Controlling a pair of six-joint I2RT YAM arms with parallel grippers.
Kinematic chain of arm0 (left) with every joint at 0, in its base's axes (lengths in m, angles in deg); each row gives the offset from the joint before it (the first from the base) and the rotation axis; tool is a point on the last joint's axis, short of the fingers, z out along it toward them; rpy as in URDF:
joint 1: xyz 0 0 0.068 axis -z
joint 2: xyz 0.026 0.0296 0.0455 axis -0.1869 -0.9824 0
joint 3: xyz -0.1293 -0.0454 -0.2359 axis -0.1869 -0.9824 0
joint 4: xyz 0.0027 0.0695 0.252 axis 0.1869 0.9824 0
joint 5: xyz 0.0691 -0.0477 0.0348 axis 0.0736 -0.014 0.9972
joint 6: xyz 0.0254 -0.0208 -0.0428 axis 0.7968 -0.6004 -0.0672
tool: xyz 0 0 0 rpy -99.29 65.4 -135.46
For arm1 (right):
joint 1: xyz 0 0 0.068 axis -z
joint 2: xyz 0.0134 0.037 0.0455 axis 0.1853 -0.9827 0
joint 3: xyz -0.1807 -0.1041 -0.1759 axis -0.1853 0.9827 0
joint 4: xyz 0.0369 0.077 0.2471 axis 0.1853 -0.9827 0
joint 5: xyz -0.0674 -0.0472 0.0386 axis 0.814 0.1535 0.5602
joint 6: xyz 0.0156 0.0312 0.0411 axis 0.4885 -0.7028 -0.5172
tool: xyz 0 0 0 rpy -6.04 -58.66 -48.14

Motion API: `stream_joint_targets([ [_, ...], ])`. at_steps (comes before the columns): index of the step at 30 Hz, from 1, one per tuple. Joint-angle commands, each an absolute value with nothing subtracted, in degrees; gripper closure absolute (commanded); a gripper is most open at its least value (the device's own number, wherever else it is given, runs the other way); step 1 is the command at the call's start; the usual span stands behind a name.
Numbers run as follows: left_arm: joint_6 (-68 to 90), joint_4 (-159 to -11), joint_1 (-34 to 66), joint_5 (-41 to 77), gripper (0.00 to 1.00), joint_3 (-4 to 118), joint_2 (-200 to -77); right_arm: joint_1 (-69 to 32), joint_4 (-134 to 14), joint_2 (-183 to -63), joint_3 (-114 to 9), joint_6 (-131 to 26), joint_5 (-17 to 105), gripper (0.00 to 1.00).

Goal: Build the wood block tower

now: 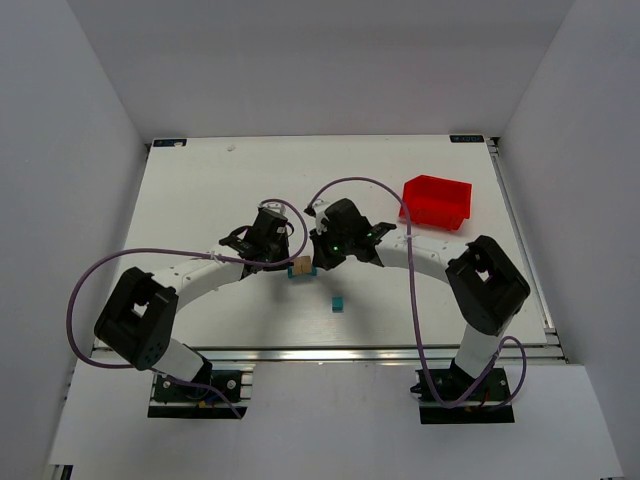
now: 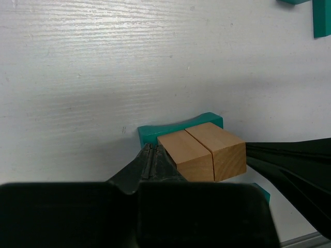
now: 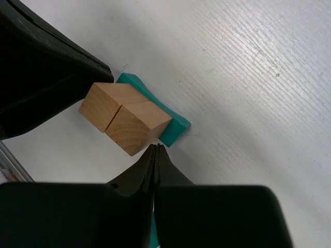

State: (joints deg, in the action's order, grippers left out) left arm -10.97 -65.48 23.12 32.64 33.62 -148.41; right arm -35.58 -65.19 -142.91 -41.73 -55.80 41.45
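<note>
Two tan bare-wood cubes [image 2: 201,150] sit side by side on a flat teal-green block [image 2: 176,126] on the white table. They also show in the top view [image 1: 300,266] and in the right wrist view [image 3: 124,116], on the teal block [image 3: 173,129]. My left gripper [image 2: 150,151] is shut and empty, its tip against the left side of the tan cubes. My right gripper [image 3: 155,148] is shut and empty, its tip at the other side of the cubes. In the top view the left gripper [image 1: 288,262] and the right gripper [image 1: 314,261] flank the stack.
A loose teal cube [image 1: 339,303] lies just in front and to the right of the stack. A red plastic bin [image 1: 437,200] stands at the back right. More teal pieces [image 2: 320,18] show at the upper right edge of the left wrist view.
</note>
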Motion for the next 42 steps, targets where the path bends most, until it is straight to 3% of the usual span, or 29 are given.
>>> stream_joint_targets([
  [1, -10.5, -66.9, 23.3, 31.7, 1.00, 35.3, -147.4, -36.1, -63.6, -143.3, -44.2, -55.7, 40.3, 1.00],
  [26, -11.2, -62.9, 22.5, 35.4, 1.00, 36.1, -145.9, -35.9, -63.9, -143.1, -44.3, -56.3, 42.7, 1.00],
  [35, -11.7, -57.4, 22.3, 43.6, 1.00, 38.8, -140.1, -35.0, -66.3, -138.1, -43.6, -54.6, 52.4, 0.83],
  [37, -12.1, -55.0, 22.3, 45.1, 0.81, 39.7, -138.7, -34.3, -67.1, -136.2, -43.6, -54.2, 55.7, 0.72],
  [38, -12.4, -53.9, 22.3, 47.2, 0.59, 40.2, -137.9, -34.1, -67.9, -135.6, -43.6, -53.8, 56.8, 0.67],
  [39, -12.7, -52.8, 22.2, 48.6, 0.13, 41.6, -136.2, -33.7, -68.3, -134.0, -43.6, -53.6, 58.1, 0.48],
  [40, -13.3, -50.8, 22.2, 49.9, 0.02, 42.3, -135.3, -33.0, -68.8, -133.2, -43.6, -53.3, 58.9, 0.38],
  [41, -13.3, -50.0, 22.2, 51.9, 0.02, 43.1, -134.5, -32.7, -69.4, -131.5, -43.6, -53.1, 60.0, 0.29],
  [42, -13.2, -49.4, 22.2, 53.0, 0.02, 43.9, -133.3, -32.2, -69.8, -130.7, -43.6, -52.9, 62.0, 0.13],
])
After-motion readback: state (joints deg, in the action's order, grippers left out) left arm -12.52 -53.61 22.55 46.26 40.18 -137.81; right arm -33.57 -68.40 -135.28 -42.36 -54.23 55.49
